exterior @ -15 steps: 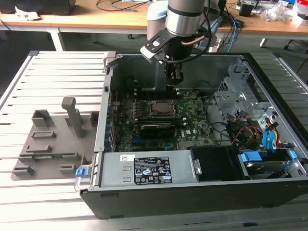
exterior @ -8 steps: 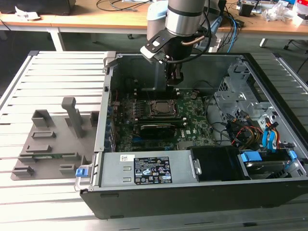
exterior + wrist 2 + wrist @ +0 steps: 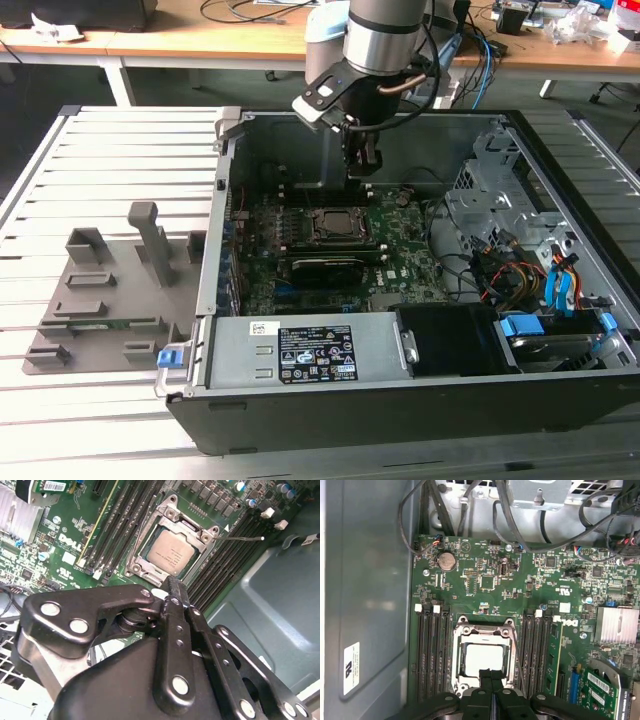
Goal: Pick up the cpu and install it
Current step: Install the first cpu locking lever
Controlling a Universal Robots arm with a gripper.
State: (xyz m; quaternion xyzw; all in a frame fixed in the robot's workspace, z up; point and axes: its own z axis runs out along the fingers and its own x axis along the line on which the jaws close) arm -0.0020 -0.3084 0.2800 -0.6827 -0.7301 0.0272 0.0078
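Black glossy linkage plates, studded with bright rivets, are seen closest in both wrist views. They taper to the gripper (image 3: 172,584) (image 3: 491,675), whose two slim fingers are pressed flat together with nothing held between them. Just past the tips, and apart from them, the cpu (image 3: 172,555) (image 3: 482,659) is seated flat in the socket frame (image 3: 144,542) (image 3: 456,655). It is a square of dull silvery metal with a thin pale rim, bordered on all four sides by the frame's stamped steel edge. A thin metal rod (image 3: 245,538) is seen reaching out from one corner of the frame.

Long black memory slots (image 3: 431,655) are ranged close along both sides of the frame, so little margin is left there. A finned silver heatsink (image 3: 617,625) is set well apart on the green motherboard (image 3: 485,580).

In the exterior view the gripper (image 3: 364,172) is held over the far edge of the socket inside the open black computer case (image 3: 400,410). Open room is left above the board, bounded by the case's grey sheet-metal far wall (image 3: 290,150) and, at the exterior view's right, a perforated drive cage (image 3: 490,190). The case is laid on a ribbed aluminium table (image 3: 100,140), with a wooden bench (image 3: 200,30) farthest off.
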